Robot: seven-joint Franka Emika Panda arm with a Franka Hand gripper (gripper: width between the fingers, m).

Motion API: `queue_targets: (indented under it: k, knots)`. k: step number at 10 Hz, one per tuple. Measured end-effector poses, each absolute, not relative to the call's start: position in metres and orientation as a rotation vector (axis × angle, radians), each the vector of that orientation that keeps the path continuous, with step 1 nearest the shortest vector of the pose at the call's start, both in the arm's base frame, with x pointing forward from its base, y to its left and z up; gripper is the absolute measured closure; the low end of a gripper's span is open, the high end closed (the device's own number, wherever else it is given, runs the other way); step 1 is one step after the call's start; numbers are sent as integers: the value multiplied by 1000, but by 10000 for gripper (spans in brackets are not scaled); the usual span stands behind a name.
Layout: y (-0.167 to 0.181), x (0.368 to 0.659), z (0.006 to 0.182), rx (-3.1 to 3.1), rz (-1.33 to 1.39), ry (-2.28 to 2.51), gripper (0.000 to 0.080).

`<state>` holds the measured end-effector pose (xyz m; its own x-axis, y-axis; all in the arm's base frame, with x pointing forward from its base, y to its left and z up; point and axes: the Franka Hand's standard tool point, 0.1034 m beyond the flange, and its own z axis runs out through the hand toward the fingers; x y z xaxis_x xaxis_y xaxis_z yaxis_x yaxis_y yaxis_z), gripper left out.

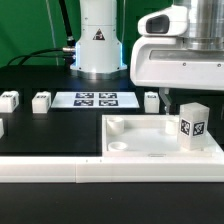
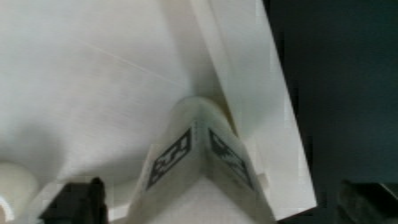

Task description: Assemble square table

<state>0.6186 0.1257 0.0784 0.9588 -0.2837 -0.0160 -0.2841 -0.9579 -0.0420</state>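
White rail [image 1: 60,172] lies in front; behind it, the slab [image 1: 150,148] carries an upright leg [image 1: 192,125]; the pincer [image 2: 222,198] stands spread apart around the leg.

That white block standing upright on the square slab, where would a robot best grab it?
Probably by the upper half of the leg block, coming straight down from above. It stands upright with flat sides and a free top, while the raised rim of the square slab sits close by its base, so low or sideways approaches look cramped.
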Motion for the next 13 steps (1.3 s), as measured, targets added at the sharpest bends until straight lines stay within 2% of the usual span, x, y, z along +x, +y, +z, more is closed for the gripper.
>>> queue_targets:
  k: [6, 9, 11, 13]
  knots:
    - [125, 620, 79, -3112, -9, -404, 150]
    - [123, 620, 79, -3095, -9, -521, 163]
    - [122, 620, 79, -3095, -9, -519, 513]
    - [122, 620, 79, -3101, -9, -482, 509]
